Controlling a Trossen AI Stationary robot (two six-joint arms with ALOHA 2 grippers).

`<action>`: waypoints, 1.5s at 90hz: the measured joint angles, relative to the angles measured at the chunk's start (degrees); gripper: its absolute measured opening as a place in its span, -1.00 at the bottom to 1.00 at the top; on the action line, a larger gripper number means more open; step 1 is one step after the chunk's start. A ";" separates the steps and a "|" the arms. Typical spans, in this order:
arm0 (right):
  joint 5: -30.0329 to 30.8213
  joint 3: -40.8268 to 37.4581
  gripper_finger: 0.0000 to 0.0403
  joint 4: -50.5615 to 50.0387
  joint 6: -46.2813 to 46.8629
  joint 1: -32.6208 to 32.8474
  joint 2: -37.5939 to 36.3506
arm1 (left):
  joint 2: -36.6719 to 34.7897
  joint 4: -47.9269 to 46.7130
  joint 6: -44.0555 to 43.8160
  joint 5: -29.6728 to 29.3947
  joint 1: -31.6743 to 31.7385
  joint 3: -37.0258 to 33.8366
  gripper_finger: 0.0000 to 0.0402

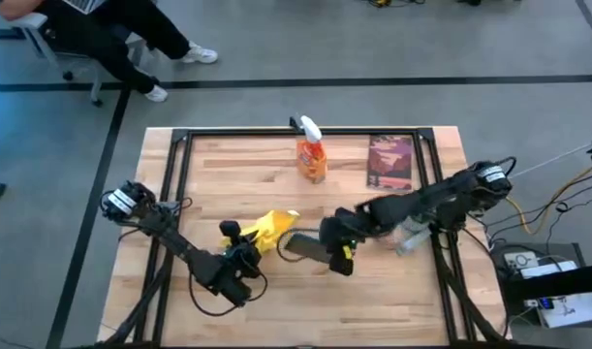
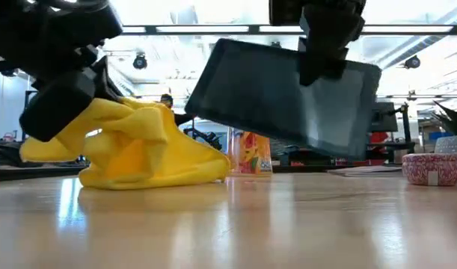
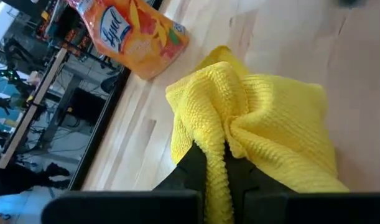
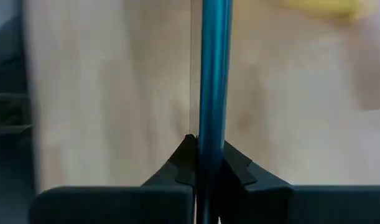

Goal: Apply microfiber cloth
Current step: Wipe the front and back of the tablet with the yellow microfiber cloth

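Wood table [image 1: 276, 184], left pincer [image 1: 239, 254] gripping microfiber cloth [image 1: 269, 229]

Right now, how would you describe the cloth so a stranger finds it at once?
On the wooden table, look near the front, in front of the orange bottle. The cloth lies bunched there, pinched by the left claw. It is the only bright yellow, soft thing; the tablet beside it is dark and flat.

cloth [image 1: 269, 229] | bright yellow, soft ribbed weave | bunched in folds, lower part resting on tabletop | one fold pinched between left gripper [image 3: 216, 177] fingers, rest spreading ahead of it
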 joint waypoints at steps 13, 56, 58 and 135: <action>-9.87 -0.63 -0.96 -0.23 -4.16 -5.18 3.62 | -0.02 0.60 -1.45 0.07 -1.14 0.00 -1.00; -22.86 0.27 -0.86 4.03 -15.10 -9.90 13.74 | -0.09 18.41 8.53 4.44 -0.67 -3.66 -1.00; -22.71 0.37 -0.86 4.63 -15.34 -9.90 13.74 | -0.09 21.89 11.06 6.03 -0.19 -4.45 -1.00; -5.25 2.17 -0.32 14.74 -21.76 -9.63 13.48 | -0.09 60.52 30.04 24.17 4.65 -16.85 -1.00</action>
